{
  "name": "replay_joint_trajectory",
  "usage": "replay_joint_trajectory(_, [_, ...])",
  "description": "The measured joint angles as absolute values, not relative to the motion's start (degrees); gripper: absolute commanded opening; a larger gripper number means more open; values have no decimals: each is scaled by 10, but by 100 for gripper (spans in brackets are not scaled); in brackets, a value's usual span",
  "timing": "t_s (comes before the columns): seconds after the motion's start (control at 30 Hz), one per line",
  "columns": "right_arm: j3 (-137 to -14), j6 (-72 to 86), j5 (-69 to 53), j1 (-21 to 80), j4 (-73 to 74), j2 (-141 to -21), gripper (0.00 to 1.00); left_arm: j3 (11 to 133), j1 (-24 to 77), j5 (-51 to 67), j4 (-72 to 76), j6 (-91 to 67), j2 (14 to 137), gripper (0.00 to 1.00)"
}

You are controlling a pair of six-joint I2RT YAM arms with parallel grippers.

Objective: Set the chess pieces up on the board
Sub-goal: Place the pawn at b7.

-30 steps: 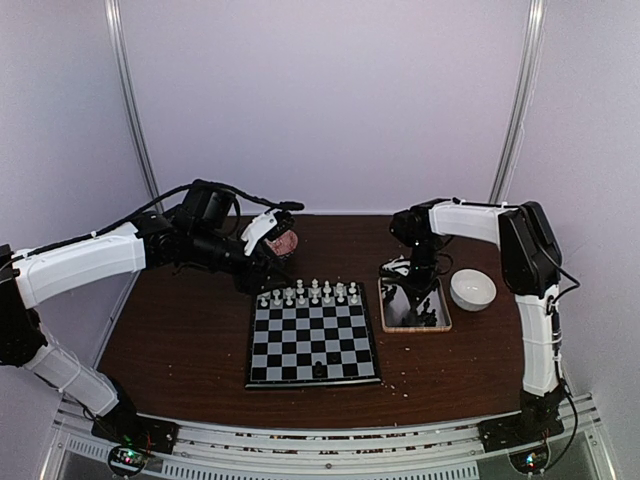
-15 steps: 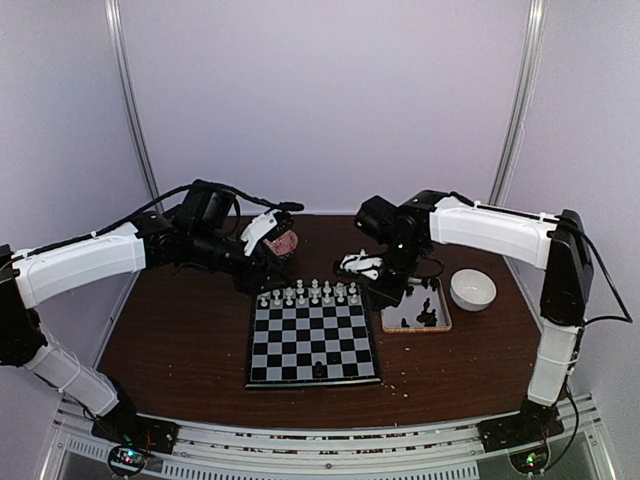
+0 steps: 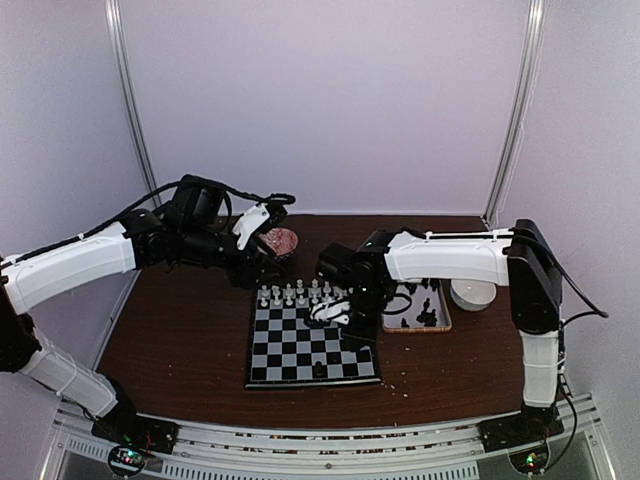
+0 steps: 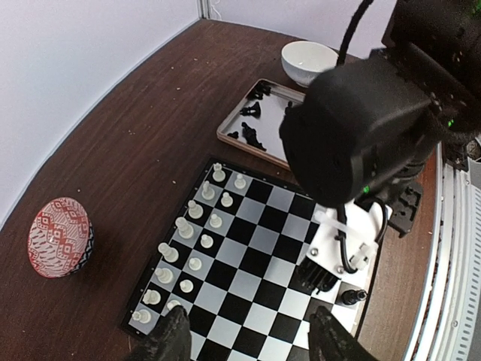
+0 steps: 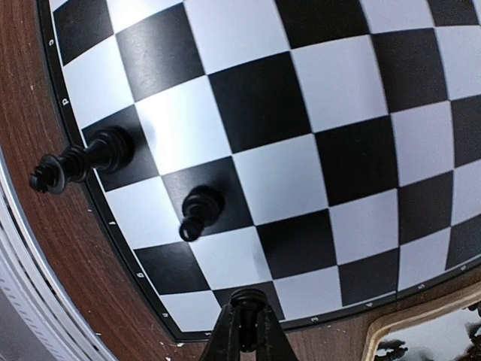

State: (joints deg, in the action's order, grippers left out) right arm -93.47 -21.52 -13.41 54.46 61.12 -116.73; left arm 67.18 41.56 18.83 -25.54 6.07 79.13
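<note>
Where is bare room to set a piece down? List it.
Free: the board's middle rows, between the white pieces and two black pieces at its near edge; table left of the board. Crowded: tray; board's right side under the right gripper.

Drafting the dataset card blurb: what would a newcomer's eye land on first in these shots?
The right arm stretches across the board, its tool pinched shut on what looks like a small black piece. Next come the white pieces, lined up in two rows along the board's far edge, while most black ones lie in the tray to the board's right.
</note>
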Motion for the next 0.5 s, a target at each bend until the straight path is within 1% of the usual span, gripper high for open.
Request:
replay_joint_trajectory(0.23, [-935,-222,-132,573,611,-1176,4,672,412,186,-256,57,790,55])
replay_joint_trajectory(0.5, [-935,-223,-116,576,611,-1189,6,672,412,184,-256,56,790,54])
